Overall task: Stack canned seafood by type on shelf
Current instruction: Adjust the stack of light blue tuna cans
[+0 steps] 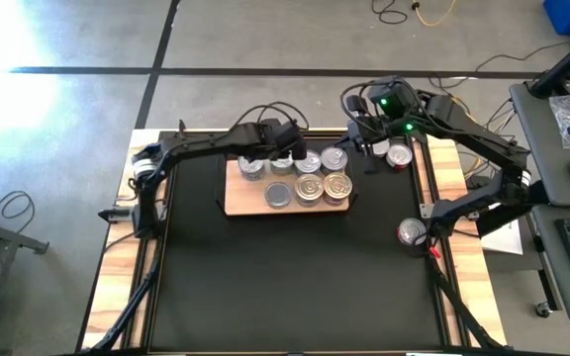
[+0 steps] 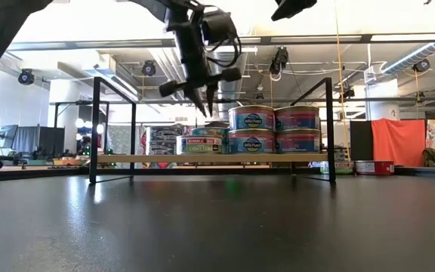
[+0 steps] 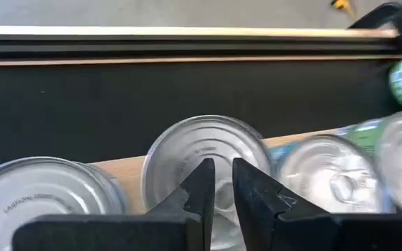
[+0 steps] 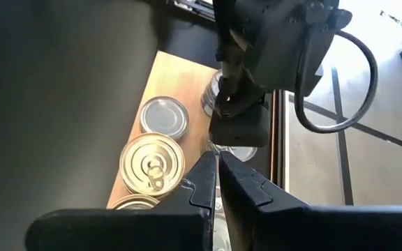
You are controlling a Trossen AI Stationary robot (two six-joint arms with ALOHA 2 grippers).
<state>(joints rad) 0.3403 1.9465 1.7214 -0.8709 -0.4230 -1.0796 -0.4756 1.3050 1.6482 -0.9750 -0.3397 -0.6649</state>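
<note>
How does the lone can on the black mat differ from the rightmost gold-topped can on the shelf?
The lone can sits on the black mat, the rightmost gold-topped can on the shelf. The lone can's top is silver, the gold-topped can's gold. The lone can stands alone; the gold-topped can has neighbours. Both: short round tins.

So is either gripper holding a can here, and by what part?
Nothing is held. The left gripper hangs partly open above a silver can on the shelf, with nothing between its fingers. The right gripper is shut and empty.
</note>
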